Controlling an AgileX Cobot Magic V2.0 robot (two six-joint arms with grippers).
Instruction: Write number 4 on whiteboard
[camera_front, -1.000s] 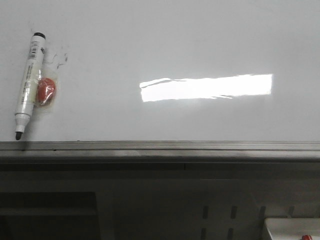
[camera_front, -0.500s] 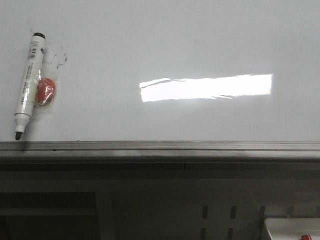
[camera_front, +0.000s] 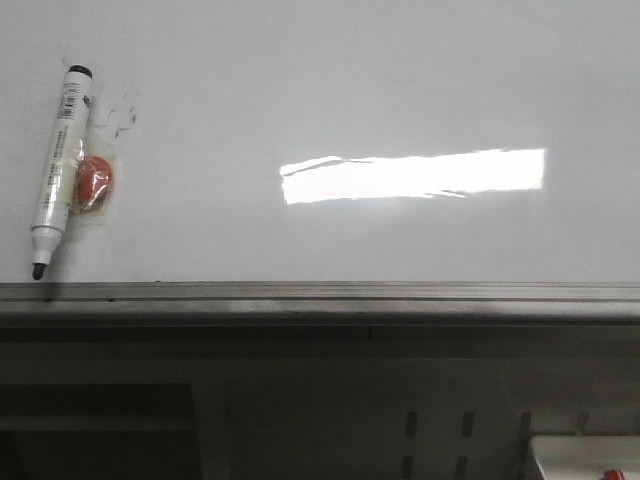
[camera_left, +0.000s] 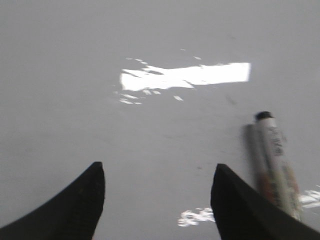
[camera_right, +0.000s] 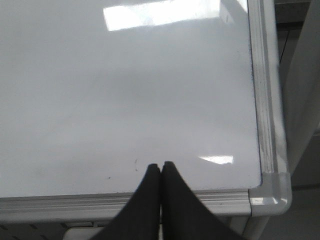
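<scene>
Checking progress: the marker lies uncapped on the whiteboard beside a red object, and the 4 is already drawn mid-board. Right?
Not quite: no number 4 is drawn yet. The front view shows the whiteboard bare mid-board apart from glare, with only faint smudges by the marker. The marker and red object are as described.

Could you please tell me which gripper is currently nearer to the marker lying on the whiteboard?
Left. The left gripper hangs open right beside the marker. The right gripper is shut over a corner of the whiteboard, with no marker in its view.

It looks like a lab or office workspace: a glossy whiteboard (camera_front: 400, 90) with a grey metal edge rail mirrors a rectangular ceiling light, a marker (camera_front: 58, 170) lies on it, and plain perforated grey metal furniture (camera_front: 440, 425) stands behind.
</scene>
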